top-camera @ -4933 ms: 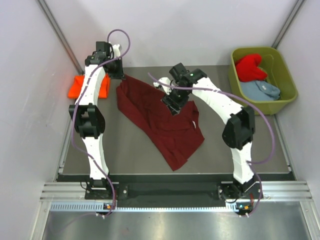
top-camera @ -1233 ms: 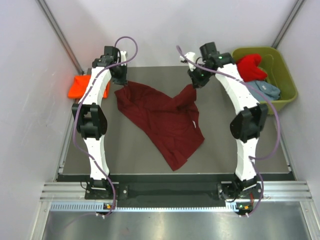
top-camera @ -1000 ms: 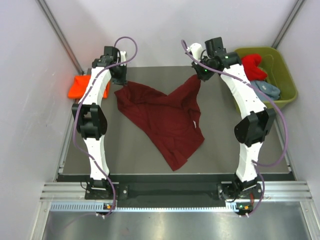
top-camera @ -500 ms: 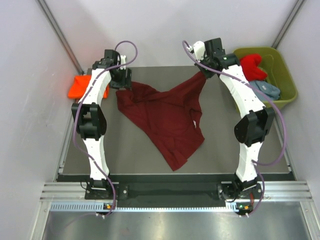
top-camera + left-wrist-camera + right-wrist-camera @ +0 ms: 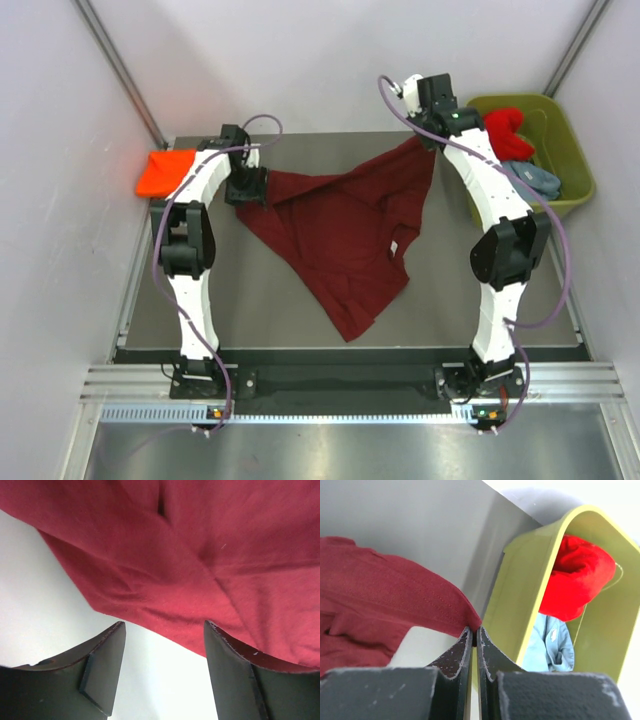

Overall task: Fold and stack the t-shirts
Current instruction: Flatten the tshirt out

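The maroon t-shirt lies on the bench, its 1 o'clock corner pinched in the right pincer, the left pincer spread wide at its 10 o'clock edge.

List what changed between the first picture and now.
The right end effector, shut on a corner of the maroon shirt, carried it from mid-table to the far right beside the tub, stretching the cloth out. The left end effector shifted nearer and rightward; it is open now, with no cloth between its fingers. The orange shirt, and the red shirt and grey-blue shirt in the tub, stayed put.
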`<action>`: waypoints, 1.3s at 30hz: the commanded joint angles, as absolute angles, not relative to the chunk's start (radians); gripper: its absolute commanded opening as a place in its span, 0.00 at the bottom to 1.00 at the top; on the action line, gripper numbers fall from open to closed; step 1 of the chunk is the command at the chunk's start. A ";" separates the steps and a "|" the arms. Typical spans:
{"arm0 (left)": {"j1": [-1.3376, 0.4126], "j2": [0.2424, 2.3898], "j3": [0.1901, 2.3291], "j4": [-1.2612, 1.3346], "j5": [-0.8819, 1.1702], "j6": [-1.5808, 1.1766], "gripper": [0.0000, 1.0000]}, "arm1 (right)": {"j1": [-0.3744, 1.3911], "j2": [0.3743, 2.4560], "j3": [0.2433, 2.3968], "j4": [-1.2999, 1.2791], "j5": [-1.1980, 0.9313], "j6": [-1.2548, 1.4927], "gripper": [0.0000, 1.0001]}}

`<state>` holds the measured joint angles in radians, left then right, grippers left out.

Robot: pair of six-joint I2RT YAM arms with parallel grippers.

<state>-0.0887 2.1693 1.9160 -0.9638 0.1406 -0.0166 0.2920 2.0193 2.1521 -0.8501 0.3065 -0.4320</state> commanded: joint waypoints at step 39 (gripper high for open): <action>-0.072 1.739 1.501 -0.988 0.041 -0.014 0.40 | 0.273 2.161 2.281 -0.787 0.325 -0.393 0.00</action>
<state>-0.0738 1.6920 1.4330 -0.9985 0.0586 -0.0200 0.2848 2.1445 2.2223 -0.8188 0.3065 -0.4068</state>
